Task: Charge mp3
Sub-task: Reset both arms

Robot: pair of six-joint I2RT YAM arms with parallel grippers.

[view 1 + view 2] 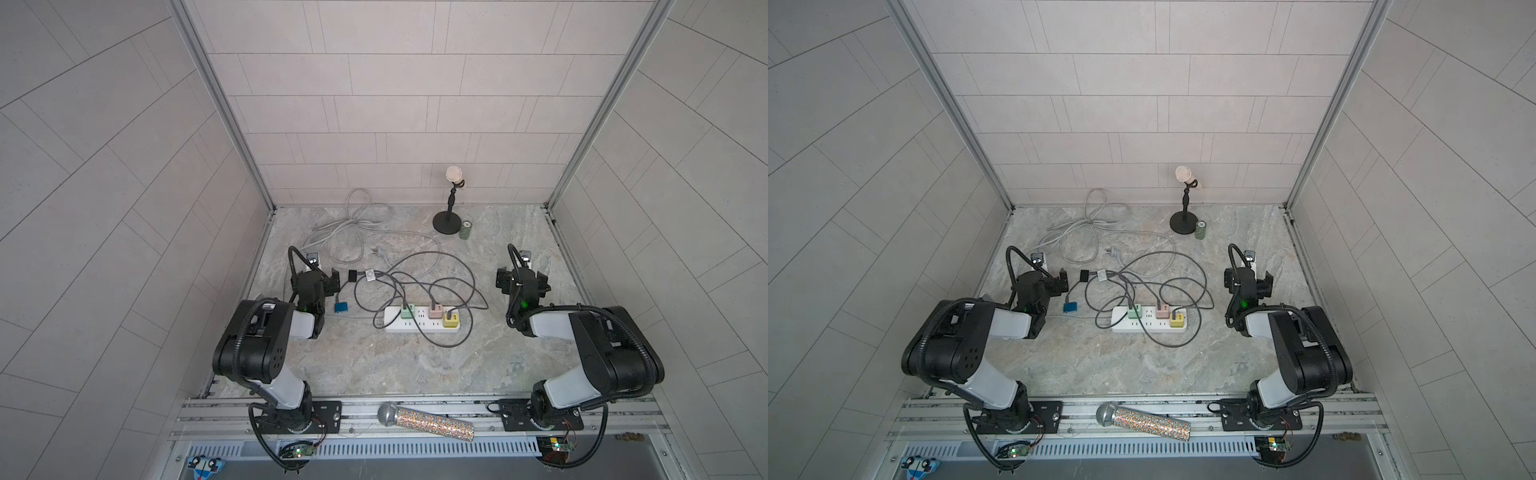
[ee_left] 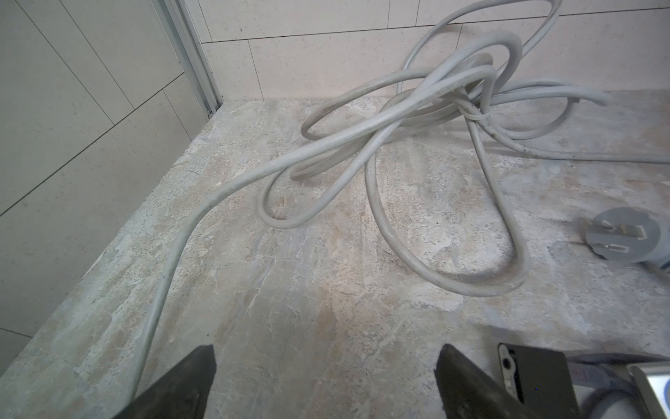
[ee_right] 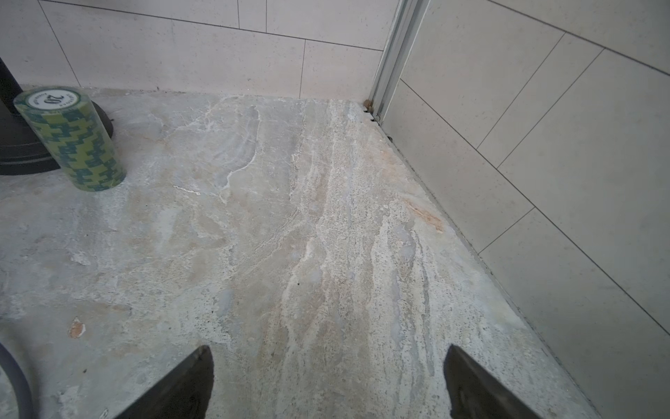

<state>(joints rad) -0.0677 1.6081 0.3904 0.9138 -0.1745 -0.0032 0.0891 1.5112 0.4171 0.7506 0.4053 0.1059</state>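
Showing chip stack (image 3: 69, 138) numerals wrist-only, right fingers (image 3: 188, 384) apart

Pale tiled walls (image 1: 395, 104) on three sides; aluminium corner posts (image 1: 224, 106); marbled grey stone tabletop (image 1: 395, 365).

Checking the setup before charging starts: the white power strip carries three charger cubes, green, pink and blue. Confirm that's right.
One colour is wrong. The white power strip carries three charger cubes, green, pink and yellow, not blue, as both top views show. The blue thing nearby is a small device lying apart from the strip.
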